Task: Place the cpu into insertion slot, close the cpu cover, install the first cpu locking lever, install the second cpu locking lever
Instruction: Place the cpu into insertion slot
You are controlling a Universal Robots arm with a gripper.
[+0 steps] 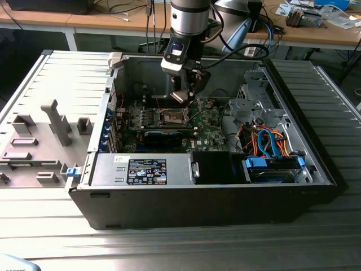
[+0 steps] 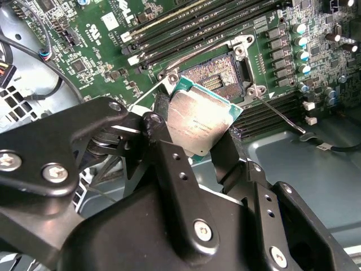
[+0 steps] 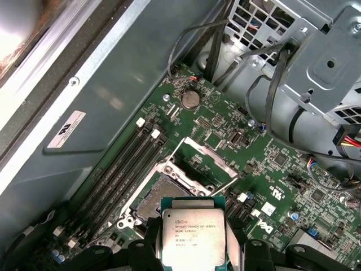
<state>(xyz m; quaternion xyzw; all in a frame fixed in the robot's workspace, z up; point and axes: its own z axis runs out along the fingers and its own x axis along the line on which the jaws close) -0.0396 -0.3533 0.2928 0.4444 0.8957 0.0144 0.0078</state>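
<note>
**Exterior view.** The jaws are closed on the cpu (image 1: pixel 179 96). It hangs tilted just above the insertion slot (image 1: pixel 171 117), toward its 12 o'clock edge, and is not yet seated.
- Hazard: a descent at this tilt would likely land one corner first and bend the slot's contacts.
- Count:
  - one arm
  - one open computer case (image 1: pixel 186 206) on the counter (image 1: pixel 180 248)
  - one long black graphics card (image 1: pixel 162 137) at 6 o'clock of the slot
  - one drive cage (image 1: pixel 254 99) at 3 o'clock

**Second wrist view.** The fingers (image 2: pixel 169 164) clamp two opposite edges of the cpu (image 2: pixel 197 121). The bare insertion slot (image 2: pixel 217 76) lies beyond it.
- Hazard: the hold is on thin edges only, so a knock against the slot's frame could twist the chip in the grip or drop it.
- Count:
  - two fingers
  - one cpu
  - one slot
  - one locking lever (image 2: pixel 279 116), a thin rod swung clear of the slot; a second cannot be told for certain
  - two banks of memory slots (image 2: pixel 186 28), one on each flank of the slot

**First wrist view.** The cpu (image 3: pixel 192 240) is apart from the slot (image 3: pixel 158 196). The cpu cover (image 3: pixel 208 153) stands raised on the slot's far edge.
- Hazard: the raised cover may fall onto the slot if jarred and block the chip.
- Count:
  - one cover
  - one coin cell (image 3: pixel 190 100)
</note>
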